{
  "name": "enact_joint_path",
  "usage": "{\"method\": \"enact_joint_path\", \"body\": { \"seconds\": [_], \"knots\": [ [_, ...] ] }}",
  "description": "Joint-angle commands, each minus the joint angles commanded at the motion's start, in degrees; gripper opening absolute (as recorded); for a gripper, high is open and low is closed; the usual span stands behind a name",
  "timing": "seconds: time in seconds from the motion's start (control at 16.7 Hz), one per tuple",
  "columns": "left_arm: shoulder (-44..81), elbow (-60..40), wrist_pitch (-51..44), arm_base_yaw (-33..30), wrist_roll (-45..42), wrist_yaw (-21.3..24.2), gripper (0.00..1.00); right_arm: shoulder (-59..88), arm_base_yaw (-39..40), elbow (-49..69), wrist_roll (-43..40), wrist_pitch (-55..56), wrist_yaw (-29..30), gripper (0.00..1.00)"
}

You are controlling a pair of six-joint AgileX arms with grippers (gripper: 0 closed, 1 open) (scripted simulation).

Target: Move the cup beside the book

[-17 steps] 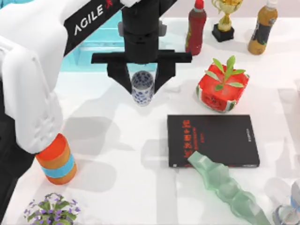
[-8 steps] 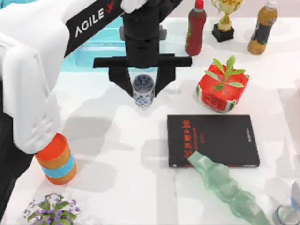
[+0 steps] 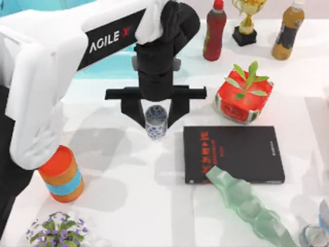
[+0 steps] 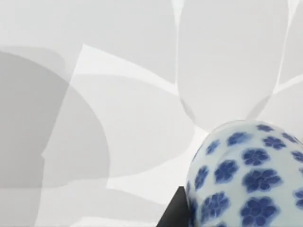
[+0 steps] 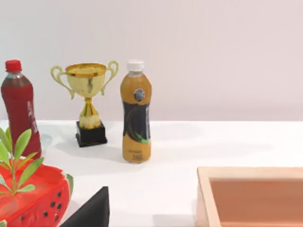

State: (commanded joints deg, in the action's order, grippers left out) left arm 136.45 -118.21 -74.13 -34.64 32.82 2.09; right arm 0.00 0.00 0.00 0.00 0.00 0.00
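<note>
The left end effector [image 3: 156, 119] hangs over the bench [image 3: 128, 206], its two black fingers closed against the small blue-patterned porcelain cup [image 3: 156, 122], held upright just left of the flat black book [image 3: 234, 154]. The left wrist view shows the cup's glossy flower print close up. The right wrist view shows a gold trophy [image 5: 88, 101] and a wooden tray [image 5: 251, 196].

From above I see my left gripper [image 3: 156, 119] closed on the cup [image 3: 156, 121], near the middle of the desk [image 3: 128, 206], just beside the left edge of the book [image 3: 234, 153]. A pale green wavy object [image 3: 247, 206] lies over the book's near edge. The orange can [image 3: 61, 174] stands near the left edge.
</note>
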Motion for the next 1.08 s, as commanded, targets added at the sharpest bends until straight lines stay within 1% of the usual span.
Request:
{"method": "enact_joint_path", "body": {
  "seconds": [0.18,0.96,1.02,1.08],
  "knots": [
    [0.0,0.0,0.0,0.0,0.0,0.0,0.00,0.0,0.0,0.0,0.0,0.0,0.0,1.00],
    [0.0,0.0,0.0,0.0,0.0,0.0,0.98,0.0,0.0,0.0,0.0,0.0,0.0,1.00],
    [0.0,0.0,0.0,0.0,0.0,0.0,1.00,0.0,0.0,0.0,0.0,0.0,0.0,1.00],
    [0.0,0.0,0.0,0.0,0.0,0.0,1.00,0.0,0.0,0.0,0.0,0.0,0.0,1.00]
  ]
}}
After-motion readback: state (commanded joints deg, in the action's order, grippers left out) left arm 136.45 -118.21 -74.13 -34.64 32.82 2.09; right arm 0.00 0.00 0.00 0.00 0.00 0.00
